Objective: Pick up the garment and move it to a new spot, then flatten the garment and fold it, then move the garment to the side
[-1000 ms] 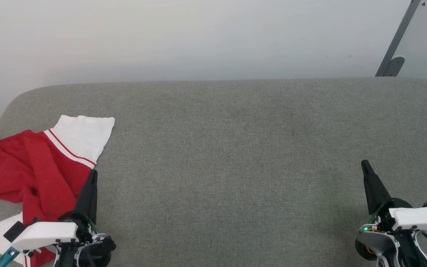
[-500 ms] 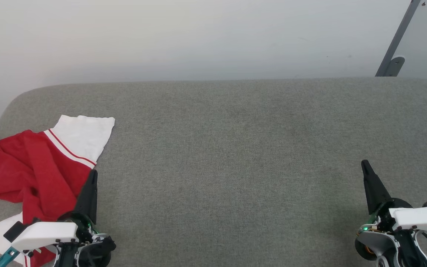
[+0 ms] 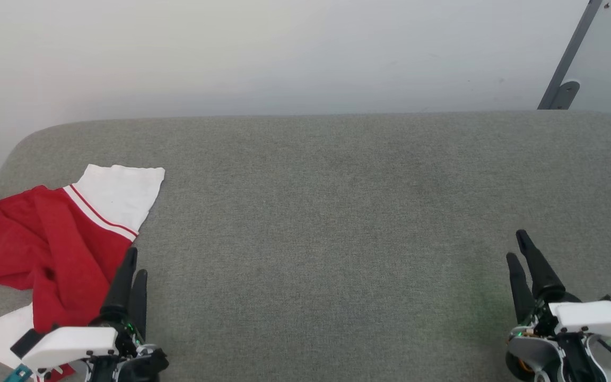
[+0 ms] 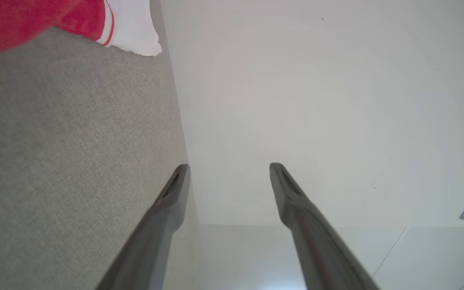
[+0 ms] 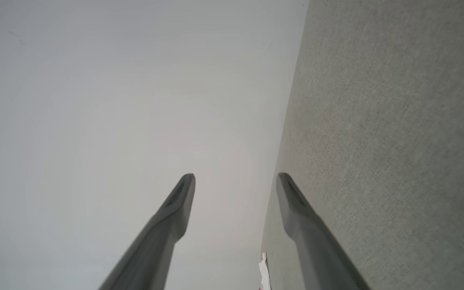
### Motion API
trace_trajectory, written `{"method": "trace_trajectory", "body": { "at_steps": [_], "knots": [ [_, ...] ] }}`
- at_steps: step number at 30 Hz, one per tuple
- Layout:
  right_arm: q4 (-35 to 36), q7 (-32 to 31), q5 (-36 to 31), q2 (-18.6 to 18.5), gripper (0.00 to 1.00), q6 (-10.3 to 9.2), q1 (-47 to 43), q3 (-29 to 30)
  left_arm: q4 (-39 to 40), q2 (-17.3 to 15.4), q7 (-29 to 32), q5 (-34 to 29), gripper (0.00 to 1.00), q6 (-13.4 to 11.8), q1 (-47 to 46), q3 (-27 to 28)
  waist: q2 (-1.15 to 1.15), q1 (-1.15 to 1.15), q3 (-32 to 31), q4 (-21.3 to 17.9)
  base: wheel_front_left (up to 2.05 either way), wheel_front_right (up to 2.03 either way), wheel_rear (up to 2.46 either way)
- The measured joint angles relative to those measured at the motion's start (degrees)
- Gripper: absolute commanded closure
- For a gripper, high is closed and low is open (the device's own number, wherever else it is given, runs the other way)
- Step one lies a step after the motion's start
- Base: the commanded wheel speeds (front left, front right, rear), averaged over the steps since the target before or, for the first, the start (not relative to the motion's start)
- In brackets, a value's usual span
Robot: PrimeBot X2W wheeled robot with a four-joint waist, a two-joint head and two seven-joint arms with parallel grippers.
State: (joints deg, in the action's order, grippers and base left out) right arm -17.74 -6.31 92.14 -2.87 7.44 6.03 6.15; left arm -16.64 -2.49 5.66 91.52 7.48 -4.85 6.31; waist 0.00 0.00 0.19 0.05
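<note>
The garment [image 3: 45, 244] lies crumpled at the left end of the grey cushion [image 3: 337, 212], red with a white sleeve end [image 3: 120, 193] spread flat and another white end near the front edge. My left gripper [image 3: 136, 261] hovers at the garment's right edge with its fingers parted and nothing between them. In the left wrist view the open left gripper [image 4: 229, 166] points past the garment [image 4: 34, 20] toward the wall. My right gripper [image 3: 516, 244] stands open and empty at the far right. The right wrist view shows the right gripper [image 5: 236, 175] with a sliver of the garment [image 5: 263, 270] far off.
A pale wall [image 3: 284, 53] rises behind the cushion's rounded back edge. A grey metal bracket [image 3: 565, 69] leans at the upper right. Bare grey fabric stretches between the two grippers.
Both grippers have gone from shut to open. Each now shows two separate fingers in the head view, and both wrists have shifted slightly lower.
</note>
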Motion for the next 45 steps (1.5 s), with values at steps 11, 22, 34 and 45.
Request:
{"method": "trace_trajectory", "body": {
  "at_steps": [11, 22, 34, 45],
  "knots": [
    [-2.24, 2.46, -5.80, -2.96, 0.00, 0.00, 4.73, -3.04, -1.14, -3.43, -3.69, -9.77, 0.00, -0.47, -3.16, -2.96, 0.00, 0.00, 0.01, 0.23, 0.00, 0.00, 0.00],
    [-6.43, 6.58, -18.67, -7.28, 0.00, 0.00, 9.37, -7.89, -0.83, -5.77, -6.45, -24.58, 0.00, -2.01, -4.58, -5.04, 0.00, 0.00, 0.08, 0.65, 0.00, 0.00, 0.00],
    [-8.94, 9.23, -33.19, -9.36, 0.00, 0.01, 12.62, -9.82, 0.00, -8.17, -8.79, -38.65, 0.00, -3.47, -5.56, -7.34, 0.00, 0.00, 0.20, 0.90, 0.00, 0.00, 0.00],
    [-10.23, 11.34, -45.30, -9.96, 0.00, 0.01, 14.22, -10.25, 0.31, -9.79, -10.81, -49.15, 0.00, -5.04, -6.38, -9.73, 0.00, 0.00, 0.06, 1.07, 0.00, 0.00, 0.00]
  ]
}}
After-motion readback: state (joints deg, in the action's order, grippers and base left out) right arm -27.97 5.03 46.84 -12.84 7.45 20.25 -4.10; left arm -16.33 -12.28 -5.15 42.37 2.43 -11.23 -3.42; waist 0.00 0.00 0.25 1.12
